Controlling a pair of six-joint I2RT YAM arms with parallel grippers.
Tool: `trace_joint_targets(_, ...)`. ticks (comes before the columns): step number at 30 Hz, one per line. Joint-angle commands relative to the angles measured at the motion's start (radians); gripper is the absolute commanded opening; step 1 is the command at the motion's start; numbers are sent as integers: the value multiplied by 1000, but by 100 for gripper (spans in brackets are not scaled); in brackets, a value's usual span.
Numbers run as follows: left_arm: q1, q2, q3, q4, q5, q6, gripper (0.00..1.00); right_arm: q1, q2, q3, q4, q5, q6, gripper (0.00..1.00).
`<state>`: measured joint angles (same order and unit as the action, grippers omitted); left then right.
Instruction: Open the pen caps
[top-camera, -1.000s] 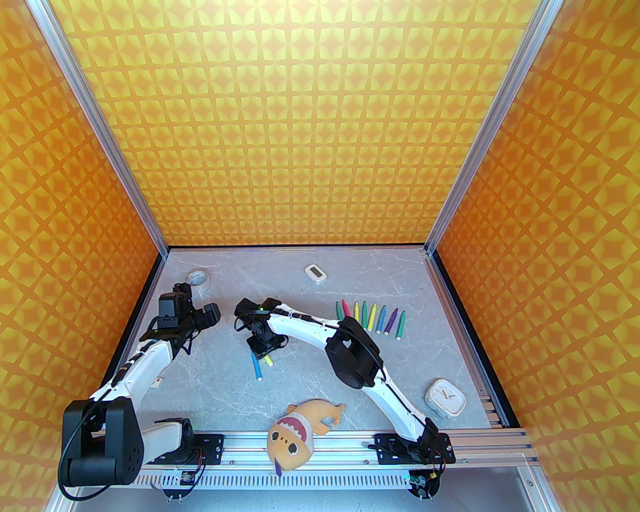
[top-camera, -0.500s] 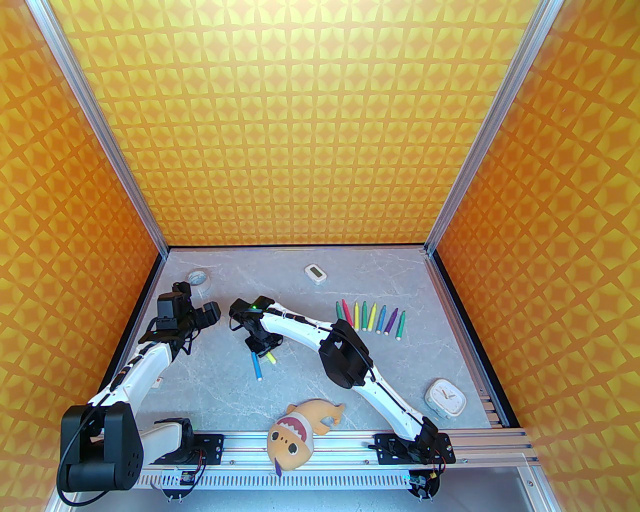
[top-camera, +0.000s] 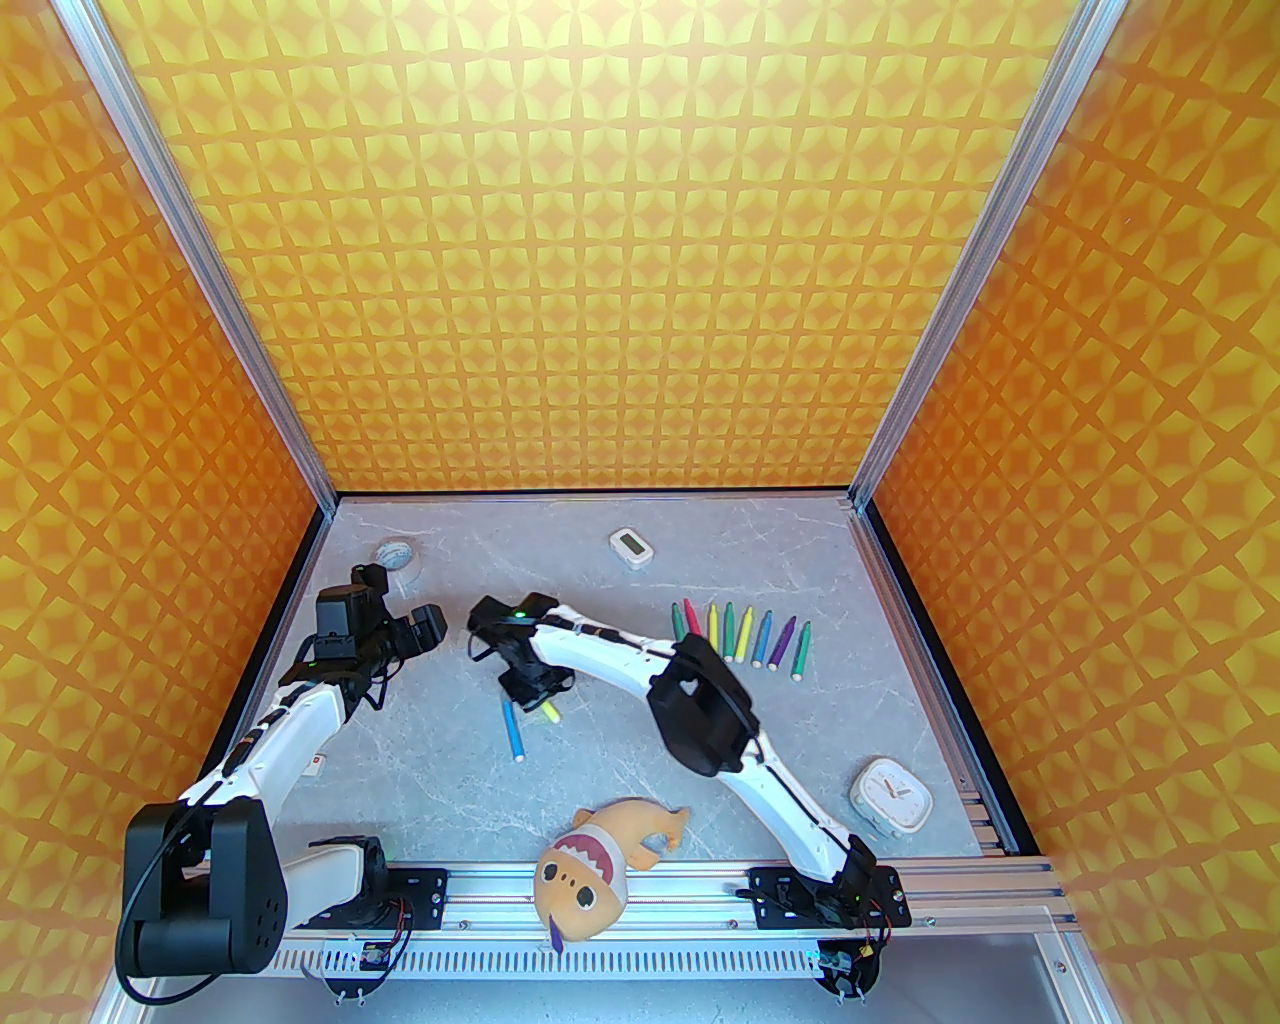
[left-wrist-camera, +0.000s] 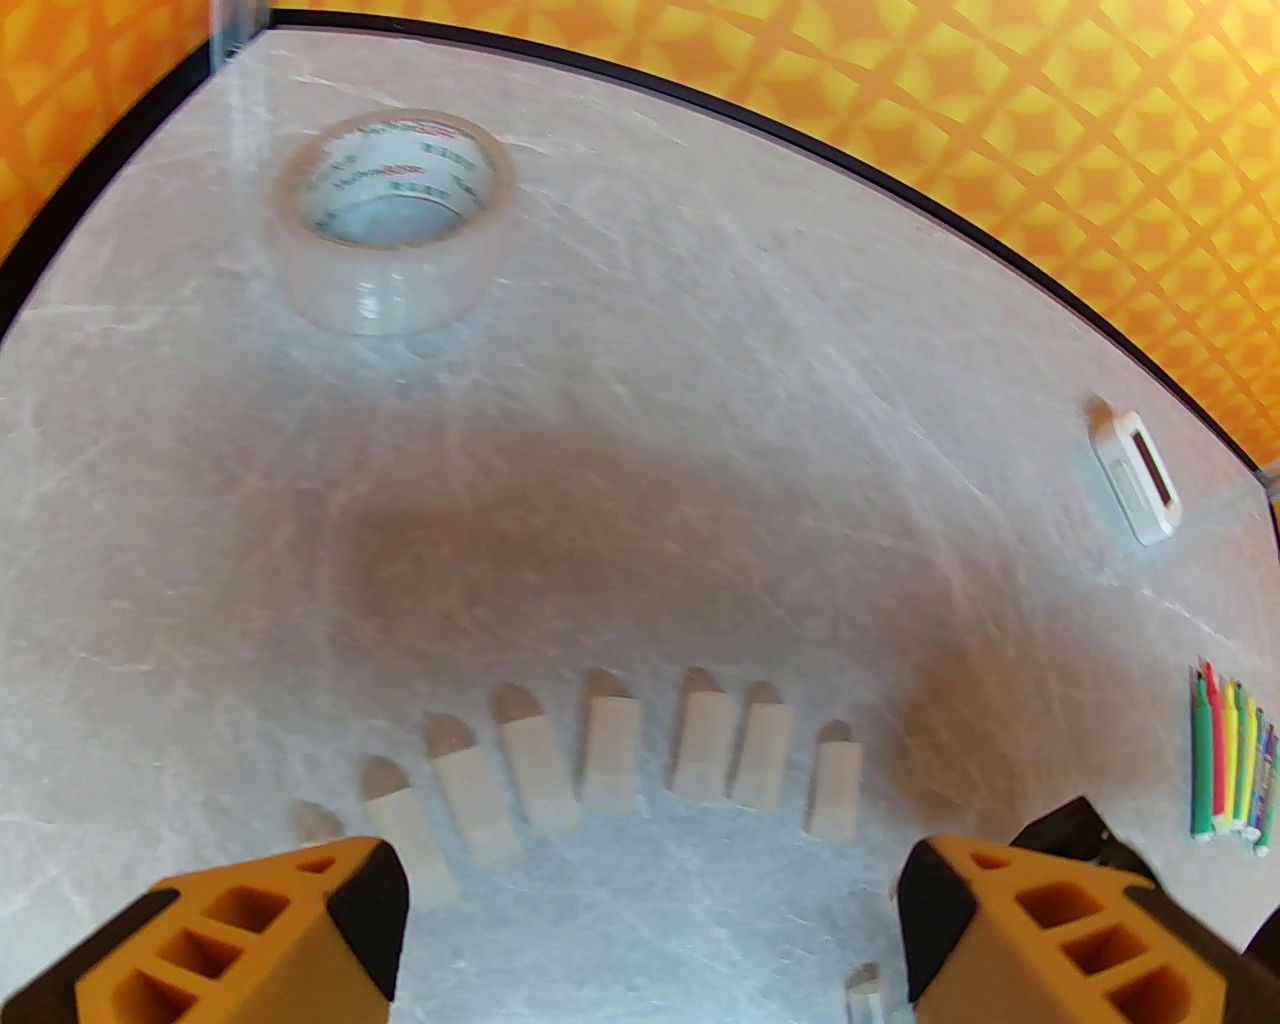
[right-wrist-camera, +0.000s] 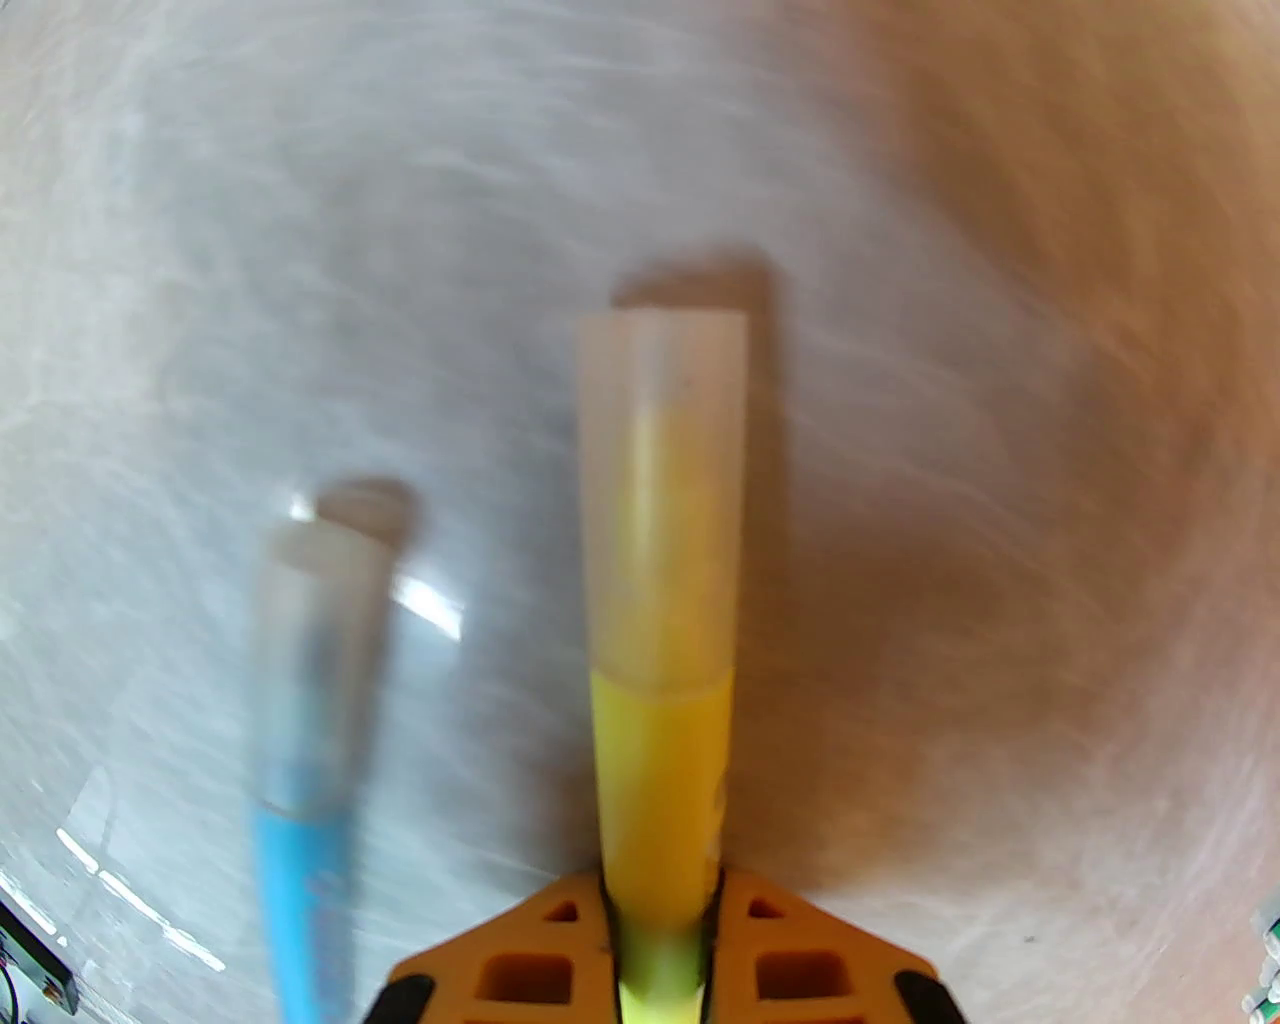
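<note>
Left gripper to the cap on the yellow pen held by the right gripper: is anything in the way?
No loose object lies on the table between them. The right gripper, shut on the yellow pen, sits off the straight line from the open left gripper, since the cap points to the far left. The blue pen lies alongside.

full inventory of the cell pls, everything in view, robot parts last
row pens: eight; green, pink, yellow, blue, purple; uncapped, far right of table
loose caps: at least eight; pale translucent; arc below left gripper
yellow pen: one; capped; held in right gripper
blue pen: one; capped; lying beside the yellow pen
tape roll: one; clear; far left corner
display unit: one; white; far centre
clock: one; white; near right
plush fish: one; orange; near edge, centre
table: one; grey marble
left gripper: orange; open
right gripper: orange; shut on yellow pen
</note>
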<state>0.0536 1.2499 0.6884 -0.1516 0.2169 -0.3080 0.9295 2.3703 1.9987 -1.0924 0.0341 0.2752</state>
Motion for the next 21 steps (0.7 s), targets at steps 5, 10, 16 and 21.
trace_joint_targets(5, -1, 56, 49, 29, 191, -16, 82, -106, -263, -313, 287, -82, 5, 0)
trace_joint_targets(10, -49, 106, 76, 65, 283, -71, 79, -167, -420, -513, 483, -160, 7, 0)
trace_joint_targets(16, -146, 213, 130, 151, 410, -150, 75, -215, -530, -653, 640, -253, 7, 0)
trace_joint_targets(21, -244, 301, 190, 224, 488, -196, 71, -228, -575, -720, 725, -296, 1, 0)
